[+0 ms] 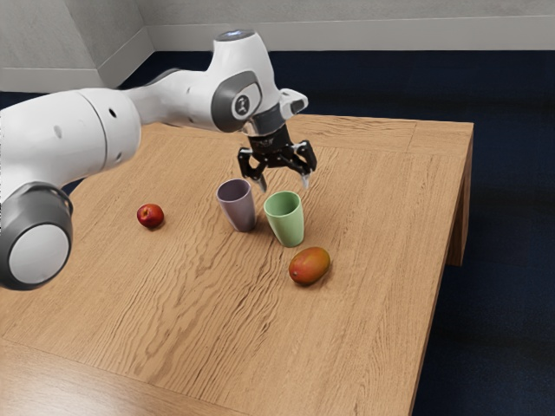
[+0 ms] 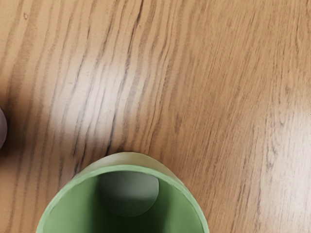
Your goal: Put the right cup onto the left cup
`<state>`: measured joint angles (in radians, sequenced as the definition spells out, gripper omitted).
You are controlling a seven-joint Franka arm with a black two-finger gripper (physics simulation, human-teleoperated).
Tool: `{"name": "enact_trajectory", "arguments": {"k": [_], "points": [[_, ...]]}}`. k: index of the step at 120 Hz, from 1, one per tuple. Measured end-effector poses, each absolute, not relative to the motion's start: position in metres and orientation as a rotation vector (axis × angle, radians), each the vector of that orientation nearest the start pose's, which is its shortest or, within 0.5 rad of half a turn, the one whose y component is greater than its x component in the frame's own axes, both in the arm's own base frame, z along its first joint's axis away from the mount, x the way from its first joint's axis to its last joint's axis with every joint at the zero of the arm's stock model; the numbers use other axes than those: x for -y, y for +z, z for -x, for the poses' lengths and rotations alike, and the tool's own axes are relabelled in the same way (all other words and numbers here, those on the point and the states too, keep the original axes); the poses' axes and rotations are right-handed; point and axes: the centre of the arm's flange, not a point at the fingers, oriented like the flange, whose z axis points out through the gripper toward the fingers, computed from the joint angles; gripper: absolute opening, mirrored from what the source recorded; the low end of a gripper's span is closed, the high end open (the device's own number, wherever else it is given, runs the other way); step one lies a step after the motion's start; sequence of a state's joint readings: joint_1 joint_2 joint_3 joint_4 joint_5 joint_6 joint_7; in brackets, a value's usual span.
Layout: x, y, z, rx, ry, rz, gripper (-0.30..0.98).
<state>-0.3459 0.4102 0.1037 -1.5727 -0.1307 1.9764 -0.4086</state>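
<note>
- Writing first, folks: there's a round badge (image 1: 243, 105) on the white arm (image 1: 195, 97), a small dark sign in it, too small to read for certain.
- And here's the pincer (image 1: 284, 183), pointing down over the table (image 1: 364, 329), its two fingers wide apart, holding nothing!
- The green cup (image 1: 286, 220), the right one in the exterior view, stands upright on the wood just below the pincer and a touch to the near side.
- The wrist view backs that up: the green rim is right there under the hand, mouth up, and we're looking down to the pale bottom inside.
- Just to the exterior view's left of it, the purple cup (image 1: 238, 208) stands upright, a narrow gap between the two, with one fingertip close to its rim; whether they touch, I can't tell.
- Round the outside now: a red-orange mango (image 1: 310, 265) lies near the green cup, on the near side, and a red apple (image 1: 150, 216) sits well off to the exterior view's left.
</note>
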Motion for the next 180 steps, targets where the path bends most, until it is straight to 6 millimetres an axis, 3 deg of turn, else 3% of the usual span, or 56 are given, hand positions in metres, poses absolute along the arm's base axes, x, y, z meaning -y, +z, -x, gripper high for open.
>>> {"name": "enact_trajectory", "arguments": {"k": [22, 63, 71, 91, 105, 143, 180], "points": [[0.200, 0.384, -0.653, 0.472, 0.037, 3.190, 0.67], [0.203, 0.362, -0.663, 0.650, 0.019, 3.131, 0.66], [0.203, 0.357, -0.663, 0.678, 0.027, 3.121, 0.59], [0.203, 0.349, -0.662, 0.733, 0.044, 3.100, 0.29], [0.202, 0.340, -0.661, 0.766, 0.067, 3.082, 0.16], [0.197, 0.336, -0.660, 0.836, 0.087, 3.053, -0.03], [0.194, 0.351, -0.658, 0.868, 0.079, 3.038, -0.07]]}}
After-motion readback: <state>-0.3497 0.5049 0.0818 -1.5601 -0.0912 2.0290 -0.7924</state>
